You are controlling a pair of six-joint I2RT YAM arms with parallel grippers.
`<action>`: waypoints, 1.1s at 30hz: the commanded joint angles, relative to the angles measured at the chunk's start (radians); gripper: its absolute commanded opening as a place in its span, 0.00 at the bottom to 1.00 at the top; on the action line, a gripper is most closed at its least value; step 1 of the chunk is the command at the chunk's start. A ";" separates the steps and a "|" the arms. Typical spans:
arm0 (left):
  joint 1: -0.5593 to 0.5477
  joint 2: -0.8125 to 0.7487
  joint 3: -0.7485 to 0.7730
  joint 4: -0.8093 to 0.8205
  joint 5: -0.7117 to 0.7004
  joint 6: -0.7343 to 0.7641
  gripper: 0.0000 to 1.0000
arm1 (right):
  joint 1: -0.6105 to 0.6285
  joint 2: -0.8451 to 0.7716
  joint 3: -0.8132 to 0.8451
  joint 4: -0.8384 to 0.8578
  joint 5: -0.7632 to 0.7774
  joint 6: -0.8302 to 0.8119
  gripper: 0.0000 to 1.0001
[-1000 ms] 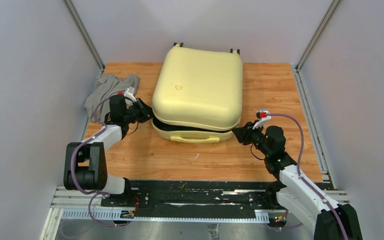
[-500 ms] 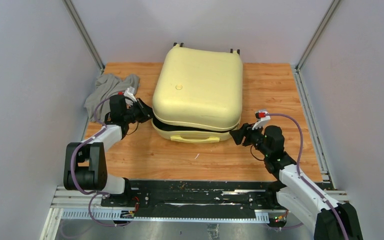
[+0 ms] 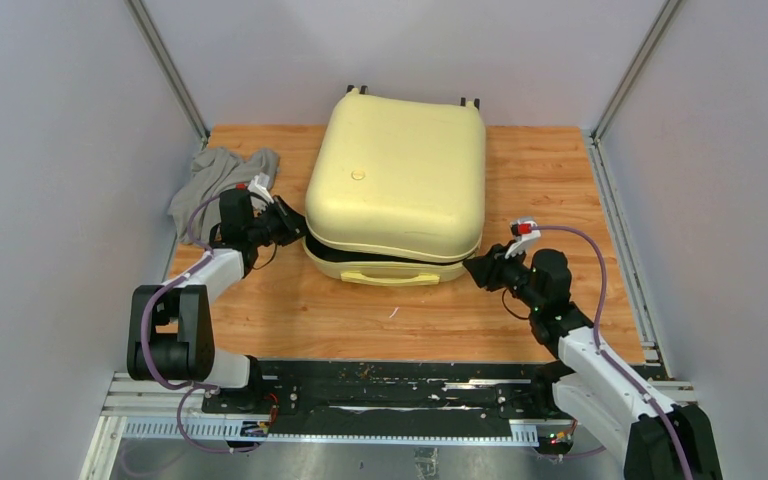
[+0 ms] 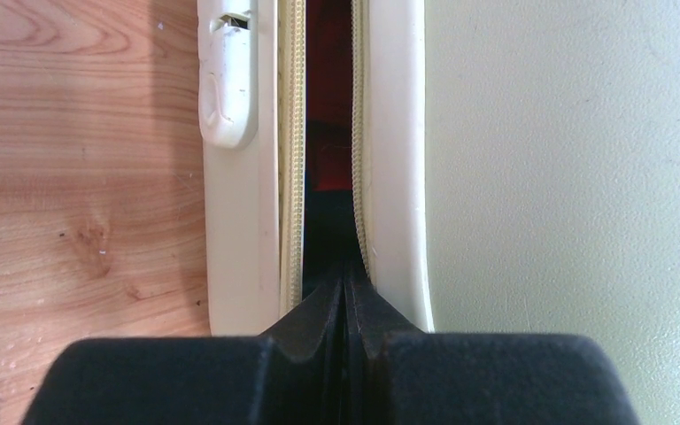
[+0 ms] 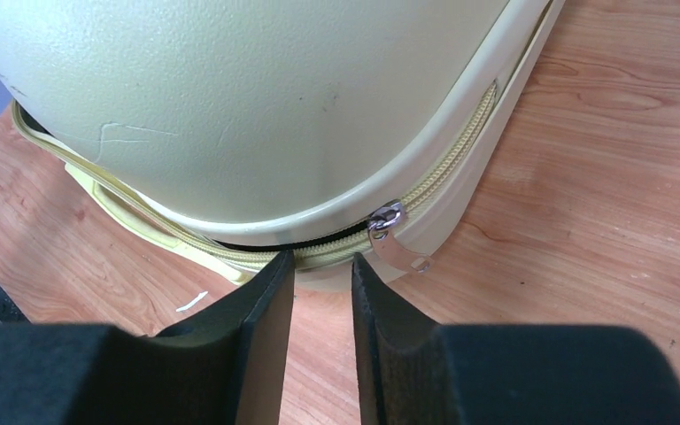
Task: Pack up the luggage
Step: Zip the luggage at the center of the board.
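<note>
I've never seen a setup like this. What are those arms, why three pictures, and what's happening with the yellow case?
Two robot arms are bolted at the near edge of a wooden table, each ending in a two-finger gripper. The wide picture comes from a fixed overhead camera; the close-ups come from cameras on each wrist. On it lie the luggage, a pale-yellow suitcase with its lid ajar, and a crumpled grey cloth. The left gripper is shut, tips poked into the gap between the shells. The right gripper is slightly open, holding nothing, beside the metal zipper pull.
</note>
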 commanded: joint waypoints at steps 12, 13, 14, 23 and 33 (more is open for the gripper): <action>-0.007 0.007 0.032 -0.145 -0.076 0.100 0.02 | -0.092 -0.200 -0.018 -0.133 0.123 0.145 0.52; -0.007 0.008 0.032 -0.147 -0.076 0.101 0.02 | -0.104 -0.204 -0.003 -0.149 0.134 0.162 0.52; -0.006 0.008 0.035 -0.149 -0.076 0.101 0.02 | -0.120 -0.202 0.011 -0.160 0.148 0.183 0.53; -0.007 -0.009 0.032 -0.166 -0.082 0.107 0.01 | -0.209 0.233 0.238 -0.104 0.212 0.255 0.45; 0.033 -0.040 0.055 -0.224 -0.094 0.128 0.01 | -0.052 0.653 0.487 0.022 -0.051 0.240 0.42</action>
